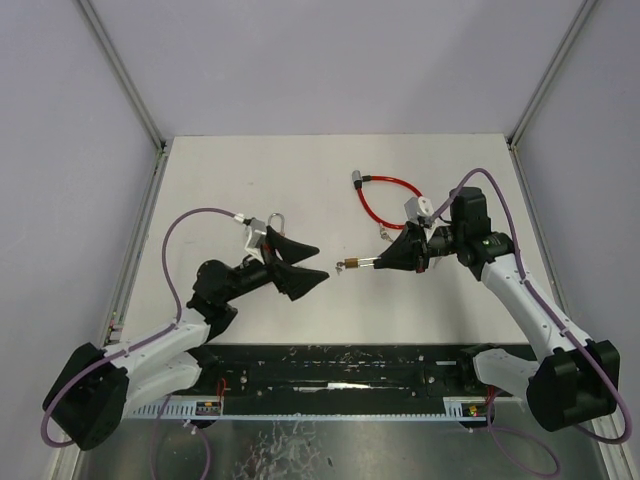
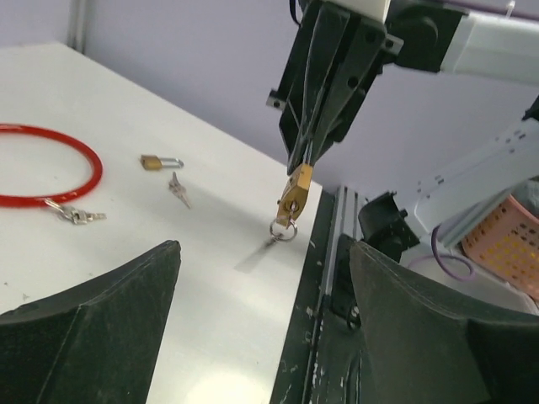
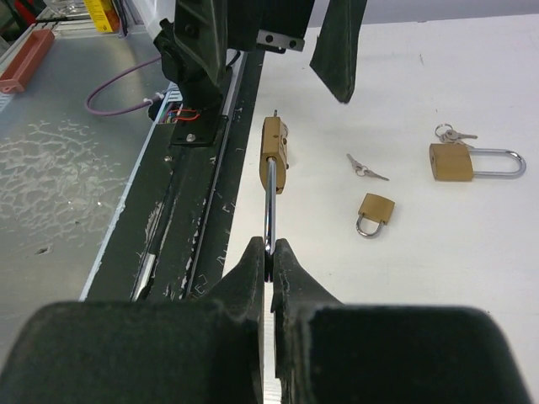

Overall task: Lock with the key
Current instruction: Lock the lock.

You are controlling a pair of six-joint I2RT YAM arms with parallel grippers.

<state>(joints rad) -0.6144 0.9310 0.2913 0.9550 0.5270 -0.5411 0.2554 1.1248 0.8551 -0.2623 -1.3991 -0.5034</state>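
Though bolted apart at the near edge of the white counter (image 1: pixel 230 170), lean inward as left arm (image 1: pixel 170 345) and right arm (image 1: pixel 525 300), almost meeting at mid-width a little back from that edge. Right of centre, about midway between far and near edges: a looped red cable lock (image 1: pixel 390 181), flat on the surface, with a small bunch of keys (image 2: pixel 80 216) at one end. On the left arm, the left gripper (image 1: pixel 322 260): released, splayed wide, grasping nothing, tips aimed rightward at the other gripper. On the right arm, the right gripper (image 3: pixel 271 252): clenched tight on a thin steel shackle. Beside the left gripper, on its far side: a large padlock (image 3: pixel 450 162), brass, flat on the counter, shackle toward the far edge, ringed keys (image 3: pixel 453 133) just beside the body. Between the two grippers, raised off the surface close to the near edge at mid-width: the held padlock (image 3: pixel 274 151), brass and narrow, gripped by the shackle only, body toward the left gripper, a key ring (image 2: pixel 284 227) at the end away from the shackle. Cannot tell shackle latched from shackle sprung, seen edge-on. Beneath the right gripper, flat on the counter: a small padlock (image 3: pixel 376 209), and near it but apart, a loose key (image 3: pixel 366 167).
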